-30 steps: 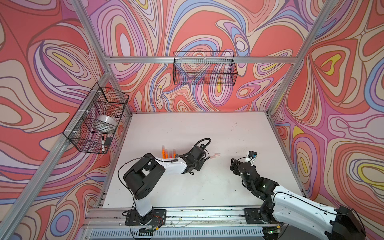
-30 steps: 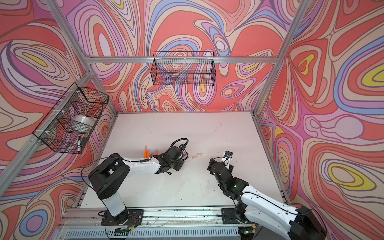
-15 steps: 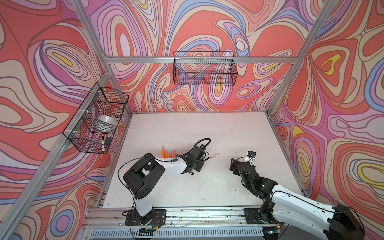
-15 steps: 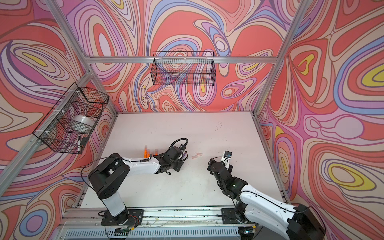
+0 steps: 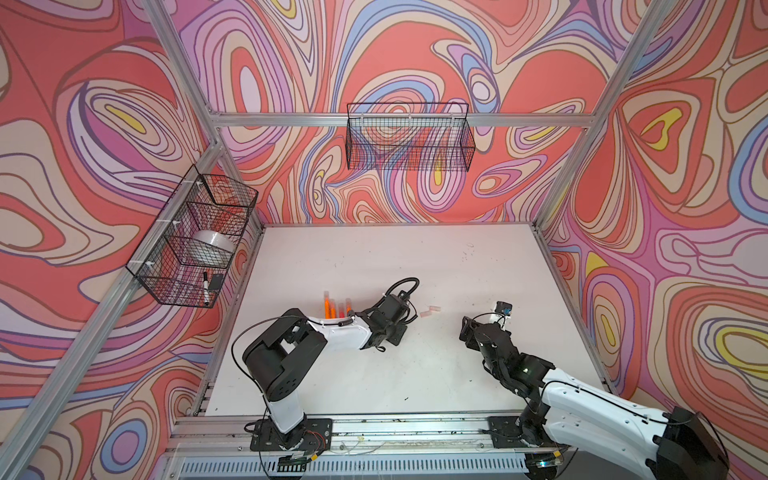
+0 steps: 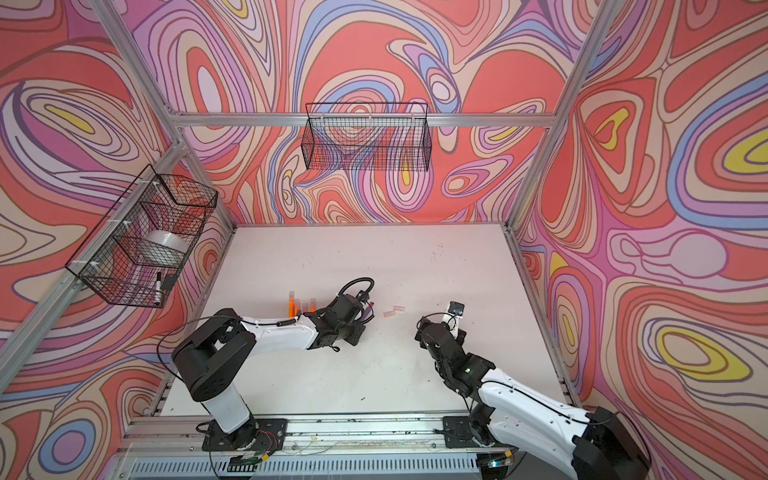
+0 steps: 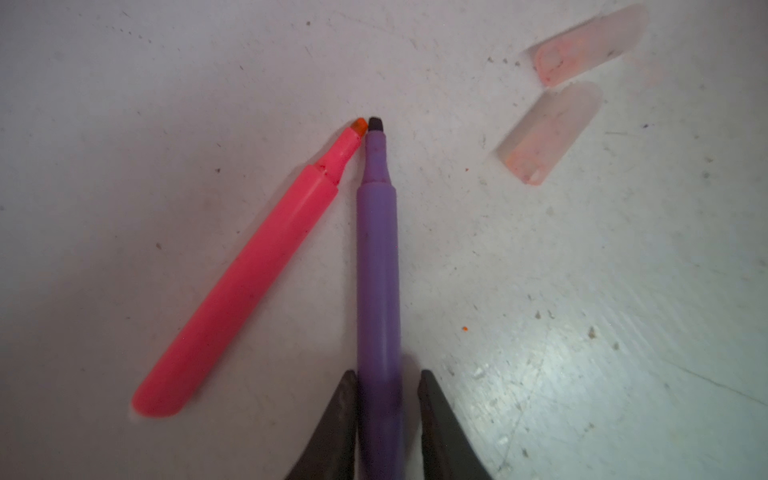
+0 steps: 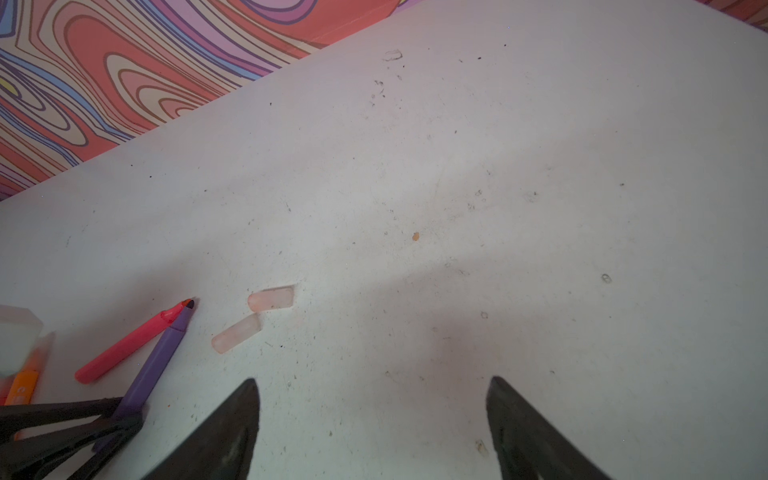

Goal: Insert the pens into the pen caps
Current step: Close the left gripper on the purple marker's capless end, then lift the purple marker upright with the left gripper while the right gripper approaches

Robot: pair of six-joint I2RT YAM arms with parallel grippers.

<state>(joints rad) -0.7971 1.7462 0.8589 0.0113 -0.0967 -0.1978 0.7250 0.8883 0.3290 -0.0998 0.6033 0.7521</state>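
Though slim, chisel-tipped purple pen (image 7: 378, 266).

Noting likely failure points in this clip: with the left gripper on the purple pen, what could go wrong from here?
The left gripper is closing on the purple pen near its rear end, so the tip may swing during insertion.
The pink pen touches it tip to tip; lifting may drag the pink one.
The two caps lie loose, close together; the open right gripper could knock one while grabbing the other.
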